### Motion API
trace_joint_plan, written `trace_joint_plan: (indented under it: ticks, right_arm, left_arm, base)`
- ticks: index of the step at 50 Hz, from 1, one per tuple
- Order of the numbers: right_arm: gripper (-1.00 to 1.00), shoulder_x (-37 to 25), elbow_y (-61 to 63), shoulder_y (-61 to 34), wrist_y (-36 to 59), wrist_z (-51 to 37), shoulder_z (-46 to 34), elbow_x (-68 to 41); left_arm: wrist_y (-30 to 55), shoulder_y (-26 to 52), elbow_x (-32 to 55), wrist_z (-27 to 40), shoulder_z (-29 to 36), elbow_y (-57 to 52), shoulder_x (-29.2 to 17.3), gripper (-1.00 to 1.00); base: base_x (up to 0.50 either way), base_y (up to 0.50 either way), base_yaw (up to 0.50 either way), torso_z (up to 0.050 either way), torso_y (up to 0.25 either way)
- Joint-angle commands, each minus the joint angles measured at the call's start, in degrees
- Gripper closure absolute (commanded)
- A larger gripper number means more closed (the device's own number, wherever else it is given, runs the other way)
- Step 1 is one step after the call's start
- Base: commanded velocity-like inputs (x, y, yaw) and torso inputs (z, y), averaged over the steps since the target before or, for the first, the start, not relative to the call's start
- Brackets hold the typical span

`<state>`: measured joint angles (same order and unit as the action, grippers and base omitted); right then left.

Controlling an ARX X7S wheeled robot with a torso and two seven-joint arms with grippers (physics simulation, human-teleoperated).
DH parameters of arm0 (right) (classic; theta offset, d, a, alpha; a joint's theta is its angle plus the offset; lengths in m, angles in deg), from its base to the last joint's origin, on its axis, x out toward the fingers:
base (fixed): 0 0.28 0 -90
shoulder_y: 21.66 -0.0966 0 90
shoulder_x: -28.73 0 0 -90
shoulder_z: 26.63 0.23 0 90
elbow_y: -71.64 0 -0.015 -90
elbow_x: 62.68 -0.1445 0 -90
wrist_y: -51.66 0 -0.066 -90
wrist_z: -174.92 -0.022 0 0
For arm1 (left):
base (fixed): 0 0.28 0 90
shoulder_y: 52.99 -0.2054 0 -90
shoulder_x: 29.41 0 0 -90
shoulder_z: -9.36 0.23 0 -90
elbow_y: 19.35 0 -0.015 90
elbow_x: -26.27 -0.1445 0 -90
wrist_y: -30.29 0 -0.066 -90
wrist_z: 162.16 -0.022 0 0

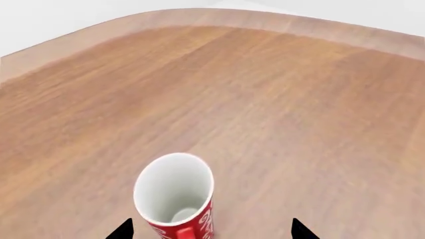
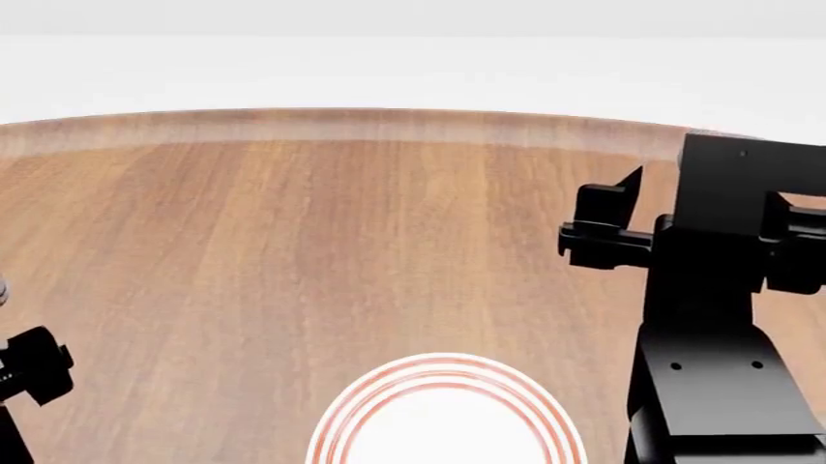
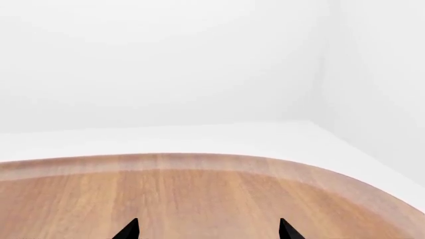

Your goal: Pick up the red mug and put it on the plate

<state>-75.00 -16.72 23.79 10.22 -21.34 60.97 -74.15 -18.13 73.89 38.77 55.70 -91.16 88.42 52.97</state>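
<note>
Left gripper [image 1: 211,230]: fingertips spread wide, nothing pinched; red mug [image 1: 175,197] upright on the wooden table [image 1: 279,109], between the tips, nearer one of them, contact not discernible; plate [image 2: 446,414], red-ringed, at near table edge, centre of head view, bare; right gripper [image 3: 208,230]: fingertips spread, raised above the table, holding nothing.

From my left wrist camera, the red mug [image 1: 178,199] sits between my left pincer [image 1: 212,230] tips, nearer one of them, but its base and handle are cut off by the frame edge, and only the two black fingertips show. My right pincer [image 3: 209,230] likewise shows only its tips. From my head, the plate [image 2: 446,411] is cut off along its near half, and the mug is out of view.
</note>
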Motion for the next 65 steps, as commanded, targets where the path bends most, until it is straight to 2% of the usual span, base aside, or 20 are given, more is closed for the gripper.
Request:
trace_joint_plan:
  ticks: [1,21,48,65]
  right_arm:
    - [-1.00,0.0,-0.4,0.0,-0.2,-0.2,-0.2,-0.2]
    - [-1.00,-0.1,-1.3,0.3,-1.1,-0.3,-0.3,-0.6]
    - [-1.00,-0.2,-2.3,0.9,-2.1,-0.5,-0.7,-1.2]
    - [-1.00,-0.2,-2.8,1.5,-3.0,-0.6,-0.7,-1.6]
  left_arm:
    - [-1.9,1.8,1.1,-0.8,-1.0,7.7,-0.4,-1.00]
    - [-7.0,5.6,1.3,-1.7,-1.7,20.4,-1.5,-1.00]
    - [-19.6,14.1,-0.2,-4.3,-1.4,46.0,-3.7,-1.00]
    - [-21.4,18.5,0.8,-4.7,-3.1,56.4,-5.2,-1.00]
  base:
    - [0.00,0.00,0.00,0.000,0.000]
    - [0.00,0.00,0.00,0.000,0.000]
    - [0.00,0.00,0.00,0.000,0.000]
    - [0.00,0.00,0.00,0.000,0.000]
